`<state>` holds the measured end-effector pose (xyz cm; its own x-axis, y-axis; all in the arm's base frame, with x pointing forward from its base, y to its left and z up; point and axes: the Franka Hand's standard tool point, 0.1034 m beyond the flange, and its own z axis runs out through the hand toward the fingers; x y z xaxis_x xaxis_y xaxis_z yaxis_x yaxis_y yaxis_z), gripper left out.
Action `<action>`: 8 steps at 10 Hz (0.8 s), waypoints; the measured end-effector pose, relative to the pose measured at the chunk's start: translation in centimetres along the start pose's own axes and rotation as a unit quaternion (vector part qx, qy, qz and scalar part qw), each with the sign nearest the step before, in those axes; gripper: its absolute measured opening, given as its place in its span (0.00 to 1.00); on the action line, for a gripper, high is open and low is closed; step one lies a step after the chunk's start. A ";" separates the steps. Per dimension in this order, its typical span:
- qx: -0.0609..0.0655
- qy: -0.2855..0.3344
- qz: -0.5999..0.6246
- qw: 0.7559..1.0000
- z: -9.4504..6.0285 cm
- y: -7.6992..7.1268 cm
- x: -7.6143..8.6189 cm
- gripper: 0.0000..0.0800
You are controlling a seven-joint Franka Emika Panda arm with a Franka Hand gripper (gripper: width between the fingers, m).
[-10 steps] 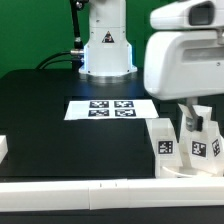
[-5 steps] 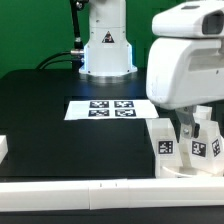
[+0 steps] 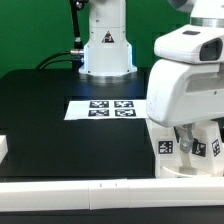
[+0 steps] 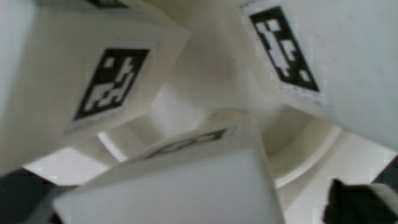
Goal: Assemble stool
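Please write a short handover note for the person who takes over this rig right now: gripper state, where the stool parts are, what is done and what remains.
Gripper: lowered among the stool legs at the exterior view's right; the jaws are open, and nothing is clearly held.
Stool legs: white tagged blocks, clustered near the front border bar; the wrist view shows them crowded close together.
Seat: most likely the round white piece under the legs.
Marker board: flat on the table, untouched.
Done: the three legs stand in the seat.
Left: finish screwing the legs into the seat.
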<state>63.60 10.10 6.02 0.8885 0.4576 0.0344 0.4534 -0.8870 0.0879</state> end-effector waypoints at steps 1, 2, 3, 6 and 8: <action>0.000 0.000 0.009 1.000 0.0 0.0 0.0 0.50; 0.000 0.000 0.055 0.998 0.0 0.0 0.0 0.50; 0.000 0.000 0.087 0.996 0.0 0.0 0.0 0.41; 0.001 0.001 0.217 0.976 0.0 0.0 0.0 0.41; 0.004 0.005 0.396 0.918 0.1 -1.0 0.3 0.41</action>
<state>63.47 11.10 5.88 0.9389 -0.3311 0.0935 -0.3346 -0.9421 0.0233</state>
